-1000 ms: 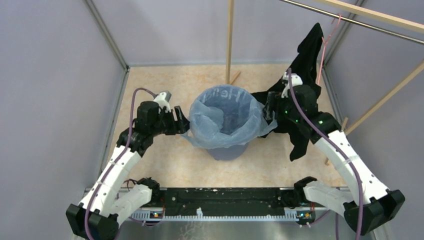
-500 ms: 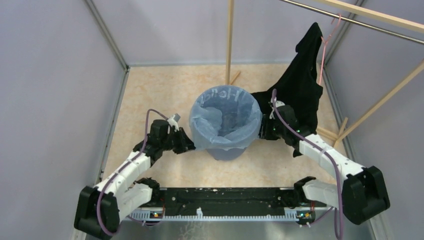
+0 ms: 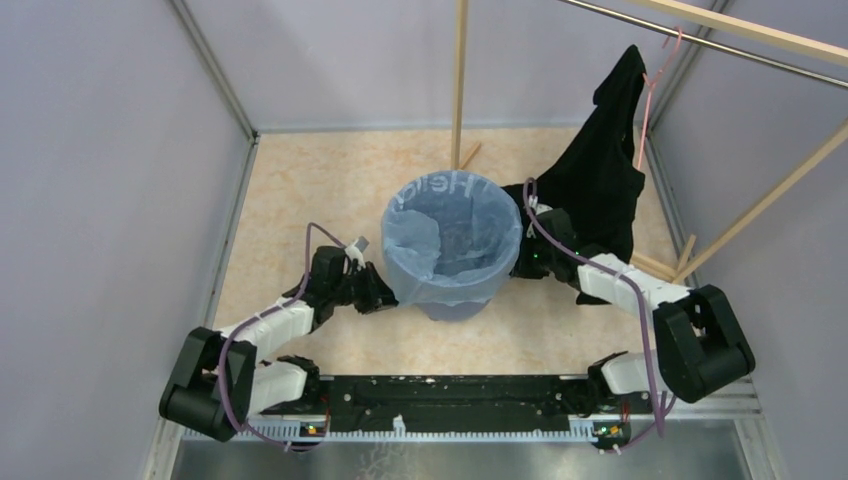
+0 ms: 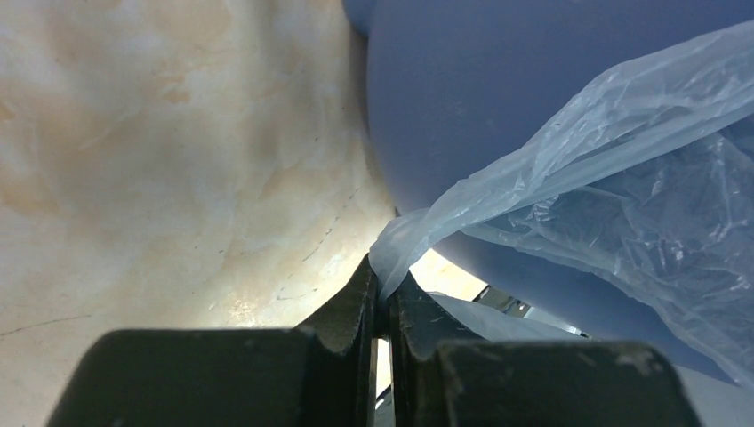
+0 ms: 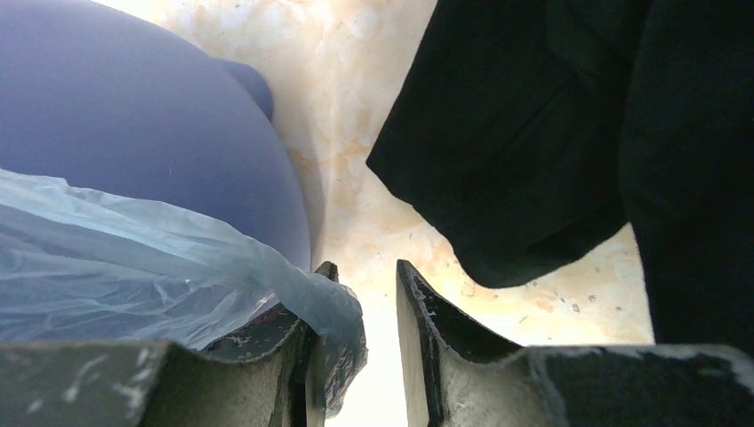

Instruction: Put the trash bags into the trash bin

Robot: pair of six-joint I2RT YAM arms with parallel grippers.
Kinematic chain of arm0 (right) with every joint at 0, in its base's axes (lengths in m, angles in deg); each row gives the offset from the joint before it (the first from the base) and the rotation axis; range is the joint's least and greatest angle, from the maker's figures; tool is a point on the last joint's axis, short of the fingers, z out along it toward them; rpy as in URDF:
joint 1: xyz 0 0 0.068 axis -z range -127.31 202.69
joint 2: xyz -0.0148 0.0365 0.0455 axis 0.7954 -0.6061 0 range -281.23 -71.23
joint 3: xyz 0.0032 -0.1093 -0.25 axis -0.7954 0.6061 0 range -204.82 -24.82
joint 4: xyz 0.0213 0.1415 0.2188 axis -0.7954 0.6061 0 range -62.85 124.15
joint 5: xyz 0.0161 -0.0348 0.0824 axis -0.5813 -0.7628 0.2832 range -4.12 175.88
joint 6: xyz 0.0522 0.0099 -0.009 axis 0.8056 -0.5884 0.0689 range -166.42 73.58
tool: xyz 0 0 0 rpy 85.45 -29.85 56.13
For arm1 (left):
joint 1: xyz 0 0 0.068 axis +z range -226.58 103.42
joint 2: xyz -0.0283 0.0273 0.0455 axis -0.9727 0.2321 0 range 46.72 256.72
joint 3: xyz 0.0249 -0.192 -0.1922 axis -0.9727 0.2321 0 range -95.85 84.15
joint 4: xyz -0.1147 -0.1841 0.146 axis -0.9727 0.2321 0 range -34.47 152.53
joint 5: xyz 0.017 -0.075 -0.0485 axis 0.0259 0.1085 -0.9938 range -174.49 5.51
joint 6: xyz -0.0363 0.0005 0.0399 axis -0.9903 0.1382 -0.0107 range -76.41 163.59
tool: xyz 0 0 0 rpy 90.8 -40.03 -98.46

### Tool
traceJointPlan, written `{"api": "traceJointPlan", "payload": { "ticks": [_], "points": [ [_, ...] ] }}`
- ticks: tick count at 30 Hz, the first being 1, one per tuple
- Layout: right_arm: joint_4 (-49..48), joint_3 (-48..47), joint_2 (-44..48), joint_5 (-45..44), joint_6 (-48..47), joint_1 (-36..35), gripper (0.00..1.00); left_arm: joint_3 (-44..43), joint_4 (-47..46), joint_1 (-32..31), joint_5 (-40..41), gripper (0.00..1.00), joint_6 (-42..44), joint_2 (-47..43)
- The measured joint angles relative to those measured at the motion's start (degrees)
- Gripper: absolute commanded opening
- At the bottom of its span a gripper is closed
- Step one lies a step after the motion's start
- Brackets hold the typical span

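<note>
On the beige marbled floor [image 3: 300, 180], a translucent light-blue plastic bag [image 3: 450, 238] lined the round blue bin [image 3: 453, 309]. Left of the bin, the left gripper [image 3: 378, 297] pinched the bag's skirt; opposite, the right gripper [image 3: 520, 262] gaped, film over one finger.

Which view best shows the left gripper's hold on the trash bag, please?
The left wrist view: close up, the left gripper is shut on a fold of the trash bag. The top external view shows it small beside the trash bin, pinch hidden. The right wrist view misses it.
</note>
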State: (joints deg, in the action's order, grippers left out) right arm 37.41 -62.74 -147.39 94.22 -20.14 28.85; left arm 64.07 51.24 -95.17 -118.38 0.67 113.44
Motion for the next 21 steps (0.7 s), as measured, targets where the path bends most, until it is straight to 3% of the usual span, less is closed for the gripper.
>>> {"api": "traceJointPlan", "payload": {
  "ticks": [6, 12, 16, 21],
  "points": [
    [-2.3, 0.4, -2.0, 2.1, 0.9, 0.0, 0.4, 2.0, -3.9, -0.3, -0.7, 0.12, -1.1, 2.6],
    [5.0, -0.9, 0.1, -2.8, -0.3, 0.0, 0.63, 2.0, -4.5, -0.4, -0.6, 0.22, -1.0, 2.9],
    [17.0, -5.3, 8.9, -8.6, -1.9, 0.0, 0.76, 2.0, -2.2, -0.4, 1.3, 0.24, -0.3, -0.8],
    [28.2, -16.9, 22.9, -10.4, -4.1, 0.0, 0.83, 2.0, -0.8, -0.4, 2.3, 0.25, 0.0, -2.1]
  ]
}}
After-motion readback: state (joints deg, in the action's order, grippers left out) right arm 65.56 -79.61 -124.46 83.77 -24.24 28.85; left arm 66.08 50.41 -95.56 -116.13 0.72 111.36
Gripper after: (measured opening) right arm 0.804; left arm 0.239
